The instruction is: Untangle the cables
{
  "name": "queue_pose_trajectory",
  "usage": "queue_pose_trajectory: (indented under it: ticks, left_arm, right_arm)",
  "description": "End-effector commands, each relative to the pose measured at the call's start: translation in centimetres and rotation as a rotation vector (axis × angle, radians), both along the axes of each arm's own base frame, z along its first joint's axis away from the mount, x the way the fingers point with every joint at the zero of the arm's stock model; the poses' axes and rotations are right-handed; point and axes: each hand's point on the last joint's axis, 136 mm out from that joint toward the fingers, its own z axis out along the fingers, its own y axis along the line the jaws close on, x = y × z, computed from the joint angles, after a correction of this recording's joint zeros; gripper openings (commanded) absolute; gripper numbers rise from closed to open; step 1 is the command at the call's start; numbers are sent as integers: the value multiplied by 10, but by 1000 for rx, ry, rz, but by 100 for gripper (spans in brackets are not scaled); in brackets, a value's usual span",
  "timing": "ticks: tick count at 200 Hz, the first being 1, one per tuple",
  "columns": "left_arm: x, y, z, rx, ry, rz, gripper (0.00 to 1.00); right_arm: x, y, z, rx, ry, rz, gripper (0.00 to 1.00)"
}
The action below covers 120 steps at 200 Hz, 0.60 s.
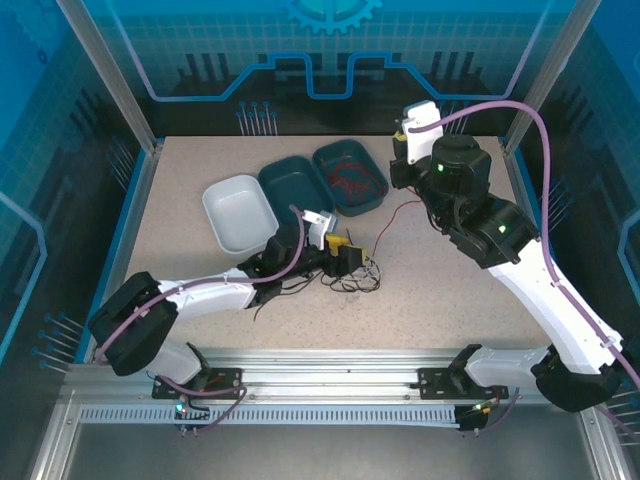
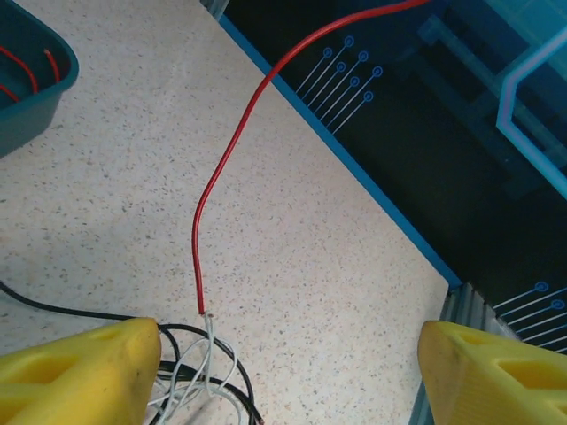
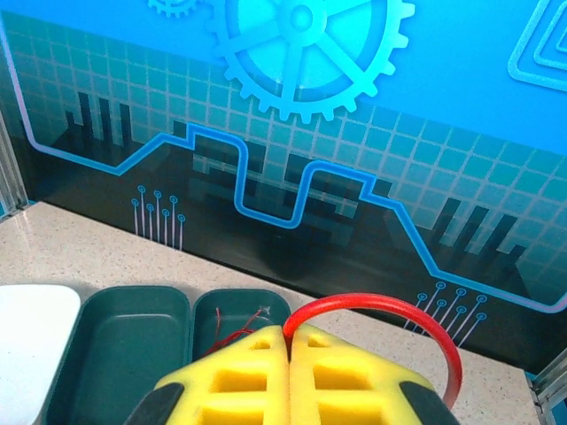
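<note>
Stretches the left arm (image 1: 200,293) low and nearly flat from the lower left of the top view toward its centre. Holds the left gripper (image 1: 343,252) there with jaws spread wide: in the left wrist view, sets one yellow finger (image 2: 80,372) in the lower left corner and the other in the lower right. Folds the right arm (image 1: 535,285) up from the lower right, elbow bent, wrist raised at upper right of centre. Pinches the right gripper (image 3: 289,354) on a red cable (image 3: 390,305), fingers pressed together at the frame bottom.
</note>
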Motion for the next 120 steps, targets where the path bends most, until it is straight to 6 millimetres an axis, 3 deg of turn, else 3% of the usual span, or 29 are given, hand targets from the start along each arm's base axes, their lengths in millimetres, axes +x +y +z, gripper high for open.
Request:
queue_pose_trajectory:
  ticks: [1,50,86,120]
  left_arm:
    - [2,4,-27,113,16,17,72]
    - [6,-10,-43,91,68,0,66]
    - [8,-25,-64,140,99,-32,60]
    - [9,-29,-68,142,104,-35,59]
  right_arm:
    - [11,1,-2,63,-25,3,0]
    - [38,12,-44,101,39,28,0]
    - [44,15,-36,108,30,34,0]
    - [41,11,-27,121,-13,30,0]
